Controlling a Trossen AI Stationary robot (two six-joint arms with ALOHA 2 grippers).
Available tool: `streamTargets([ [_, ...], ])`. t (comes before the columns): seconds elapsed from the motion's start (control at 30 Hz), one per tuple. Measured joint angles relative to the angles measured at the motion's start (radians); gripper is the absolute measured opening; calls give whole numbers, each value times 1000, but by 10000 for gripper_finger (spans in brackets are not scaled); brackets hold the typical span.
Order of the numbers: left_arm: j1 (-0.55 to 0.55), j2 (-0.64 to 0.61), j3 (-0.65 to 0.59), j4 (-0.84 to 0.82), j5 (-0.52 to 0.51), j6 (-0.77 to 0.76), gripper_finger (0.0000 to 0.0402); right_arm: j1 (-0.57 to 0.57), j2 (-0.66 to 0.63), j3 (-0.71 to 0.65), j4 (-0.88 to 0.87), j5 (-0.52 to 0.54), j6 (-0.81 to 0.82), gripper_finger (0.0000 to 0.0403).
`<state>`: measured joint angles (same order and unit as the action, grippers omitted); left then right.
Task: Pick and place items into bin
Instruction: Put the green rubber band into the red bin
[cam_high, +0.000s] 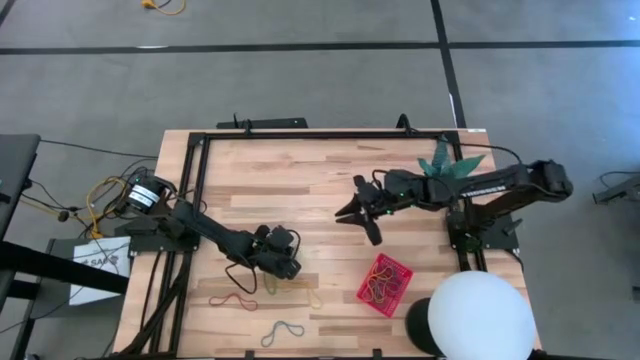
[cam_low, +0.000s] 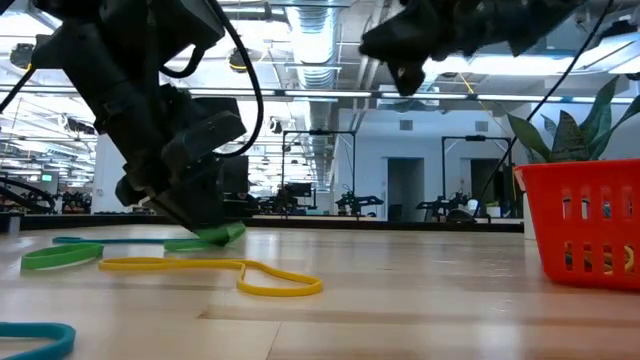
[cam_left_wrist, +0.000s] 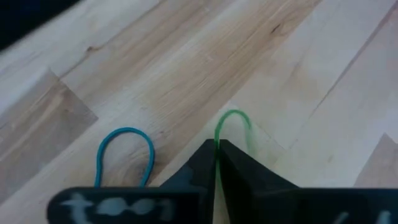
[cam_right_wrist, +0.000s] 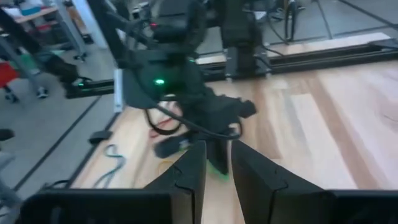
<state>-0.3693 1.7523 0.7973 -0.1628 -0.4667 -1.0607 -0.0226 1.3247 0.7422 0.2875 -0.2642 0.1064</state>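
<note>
- The left gripper is down at the table's front-left part, its fingers pinched together on a green band; in its wrist view the loop pokes out from between the fingertips and lies flat on the wood.
- A blue band lies just beside the green one, apart from the fingers.
- From table height the left gripper touches the table, and the green band trails away from it; a yellow band lies just in front, and the end of another blue band shows at the near edge.
- From above, a red band lies near the front-left edge and a blue-grey one close to the front edge, both well apart from the bin.
- The red bin stands toward the front-right part of the table with several bands already inside; beside it, at the front-right corner, is a white dome.
- The right gripper hangs above the middle of the table with its fingers parted and nothing between them; a plant stands near the back-right edge.
- Handling, as I judge it: the bands are very light, thin and floppy, so a lifted one will droop and swing, and may drag a neighbour if they overlap.
- They lie flat, so the fingertips must reach the wood and nip a single strand; a grip at the end of the loop looks best.
- A thin strand could slip out of a loose pinch on the way to the bin.
</note>
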Motion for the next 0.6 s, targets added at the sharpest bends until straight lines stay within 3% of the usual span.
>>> streamTargets([
  [0.2, -16, 6, 107, -17, -41, 85, 1, 78, -93, -1, -69, 0, 8, 71],
  [0.43, -23, 4, 332, -11, -139, 336, 0, 195, -156, -1, -82, -1, -9, 71],
  [0.6, -20, 3, 438, 42, -132, 516, 0, 265, -196, -1, -75, -64, -42, 71],
])
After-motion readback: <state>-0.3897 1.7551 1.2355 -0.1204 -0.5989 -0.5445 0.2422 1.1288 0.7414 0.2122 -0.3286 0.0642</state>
